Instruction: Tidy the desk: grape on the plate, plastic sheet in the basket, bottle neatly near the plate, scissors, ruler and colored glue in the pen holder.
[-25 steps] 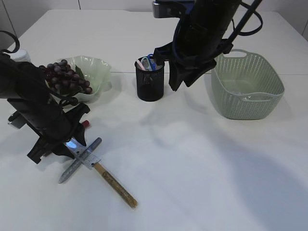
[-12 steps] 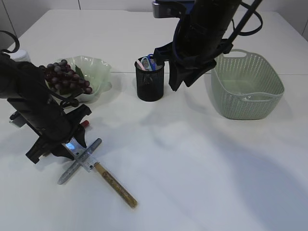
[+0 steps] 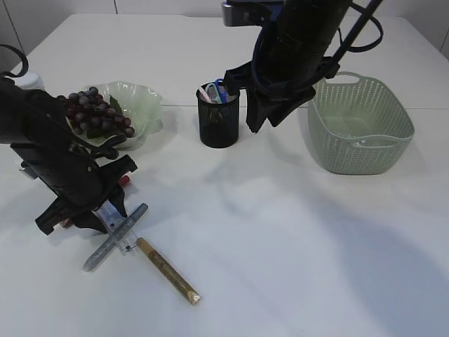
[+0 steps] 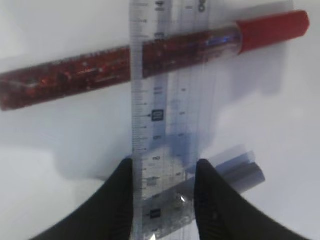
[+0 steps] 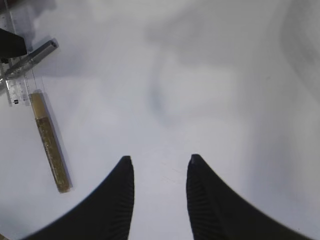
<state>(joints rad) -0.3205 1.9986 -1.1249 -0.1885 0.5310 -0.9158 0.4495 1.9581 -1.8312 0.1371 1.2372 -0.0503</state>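
My left gripper (image 4: 165,162) (image 3: 105,214) is shut on the clear ruler (image 4: 165,115) (image 3: 121,230), one finger on each long edge. The ruler lies across a red glue stick (image 4: 75,75) and a silver one (image 4: 240,172) (image 3: 137,214). A gold glue stick (image 3: 168,275) (image 5: 50,145) lies just in front. The grapes (image 3: 95,112) rest on the green plate (image 3: 144,105). Blue-handled scissors (image 3: 219,89) stand in the black pen holder (image 3: 219,125). My right gripper (image 3: 256,121) (image 5: 159,159) hangs open and empty beside the holder. I cannot make out the bottle or the plastic sheet.
The green basket (image 3: 361,123) stands at the right, behind my right arm. A white rounded bit (image 3: 28,81) peeks out behind my left arm at the far left. Bare white tabletop (image 3: 295,239) fills the middle and front right.
My left gripper has turned a little in place, taking the ruler with it. The right arm has held still.
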